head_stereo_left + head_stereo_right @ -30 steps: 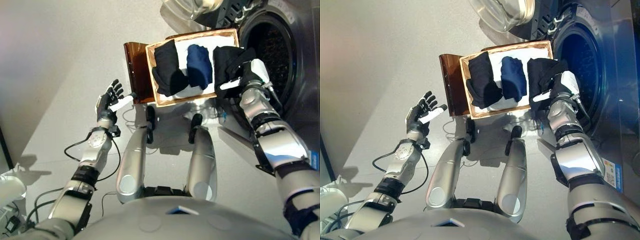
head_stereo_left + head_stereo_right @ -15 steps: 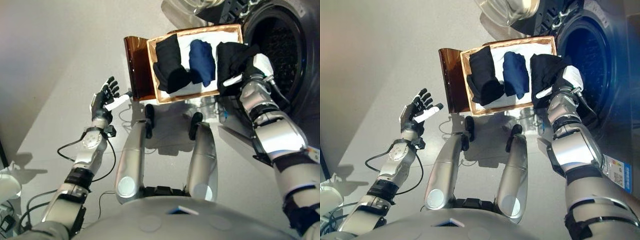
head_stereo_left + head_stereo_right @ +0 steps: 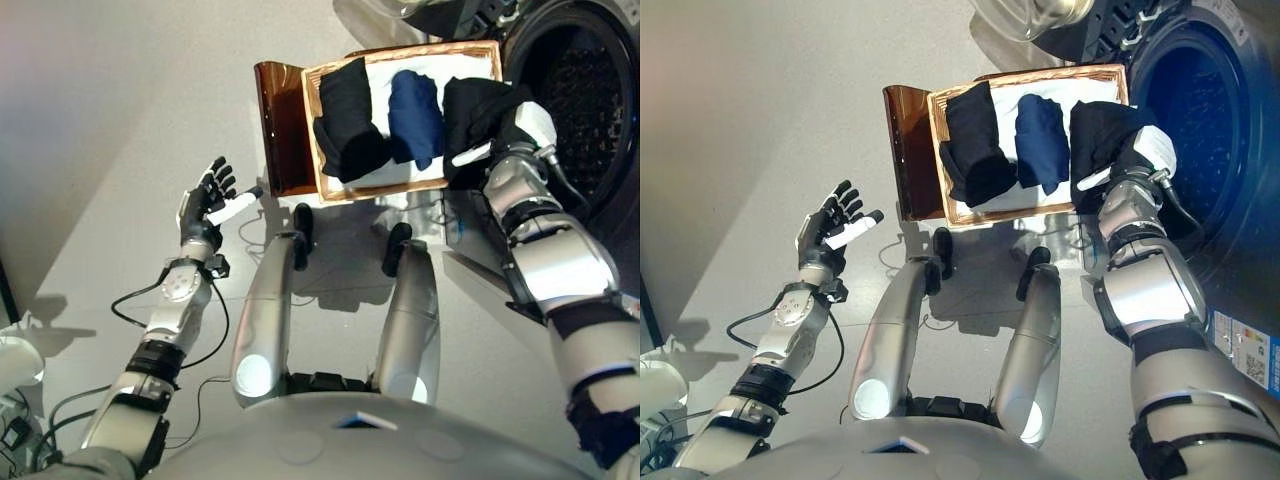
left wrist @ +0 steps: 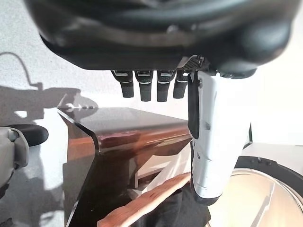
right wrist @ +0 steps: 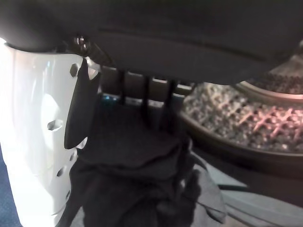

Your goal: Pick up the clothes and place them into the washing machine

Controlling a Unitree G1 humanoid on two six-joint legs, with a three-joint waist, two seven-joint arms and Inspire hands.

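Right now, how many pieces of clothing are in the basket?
3. A black garment lies at the basket's left, a navy garment in the middle, and a black bundle at the right, under the right hand. More could be hidden underneath.

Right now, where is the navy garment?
In the eye views, the navy garment lies mid-basket, between two black garments, left of the washer drum.

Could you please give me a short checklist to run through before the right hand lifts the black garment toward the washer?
1. Right hand on the black garment: ok.
2. Fingers closed round the cloth: cannot tell, they are hidden in it.
3. Washer drum open: ok.
4. Blue garment and the other black garment lie apart in the basket: ok.
5. Left hand open, away from the basket: ok.
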